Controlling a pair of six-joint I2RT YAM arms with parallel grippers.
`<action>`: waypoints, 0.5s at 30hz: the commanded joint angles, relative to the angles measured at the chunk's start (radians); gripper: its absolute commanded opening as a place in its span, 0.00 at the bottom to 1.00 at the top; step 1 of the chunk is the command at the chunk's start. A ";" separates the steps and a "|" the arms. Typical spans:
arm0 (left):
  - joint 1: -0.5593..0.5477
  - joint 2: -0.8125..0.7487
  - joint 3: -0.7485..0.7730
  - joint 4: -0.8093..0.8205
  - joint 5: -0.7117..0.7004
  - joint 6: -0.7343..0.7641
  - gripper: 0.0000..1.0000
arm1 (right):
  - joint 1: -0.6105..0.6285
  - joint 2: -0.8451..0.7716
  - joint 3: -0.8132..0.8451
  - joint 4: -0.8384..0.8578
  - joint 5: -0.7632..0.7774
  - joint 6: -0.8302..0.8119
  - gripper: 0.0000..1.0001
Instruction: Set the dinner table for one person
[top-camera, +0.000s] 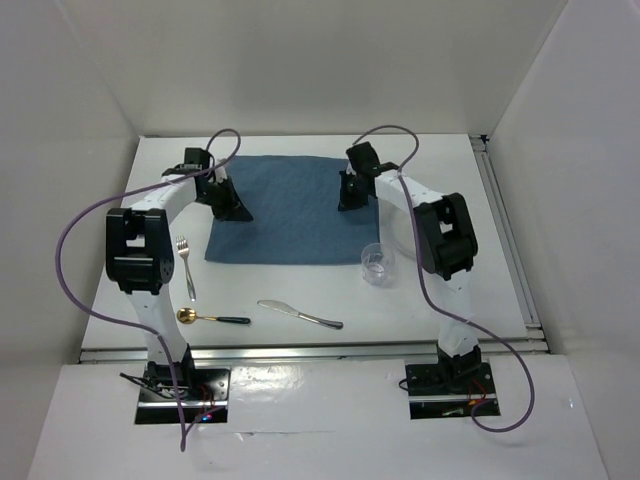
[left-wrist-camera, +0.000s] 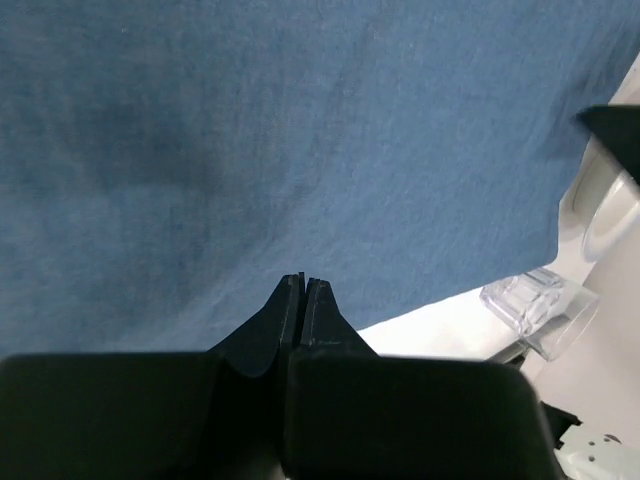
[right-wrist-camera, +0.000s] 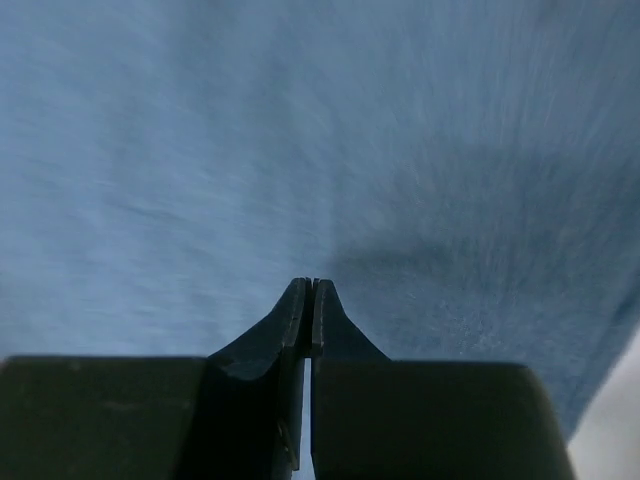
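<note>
Blue-grey woven cloth mat (top-camera: 290, 210) is lying flat toward the far edge of the matte-white dinner table (top-camera: 330, 300), which is carrying everything else. I am holding my left gripper (left-wrist-camera: 303, 283) over the mat's left side, jaws clenched tip to tip with nothing showing between them. My right gripper (right-wrist-camera: 312, 286) is poised over the mat's right side, clenched likewise. A clear glass tumbler (top-camera: 376, 262) is standing just off the mat's near right corner. A silver fork (top-camera: 185, 265) is lying toward the left edge. A gold-bowled, dark-handled spoon (top-camera: 210, 318) and a silver knife (top-camera: 300, 314) are lying along the near edge.
</note>
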 joint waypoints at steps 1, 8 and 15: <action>-0.009 0.041 0.018 0.071 0.011 -0.024 0.00 | -0.002 0.027 0.080 -0.120 -0.025 0.048 0.00; -0.053 0.026 -0.115 0.080 -0.090 -0.055 0.00 | -0.002 0.014 -0.105 -0.067 -0.003 0.084 0.00; -0.072 -0.036 -0.255 0.093 -0.158 -0.077 0.00 | -0.002 -0.078 -0.298 -0.004 0.018 0.113 0.00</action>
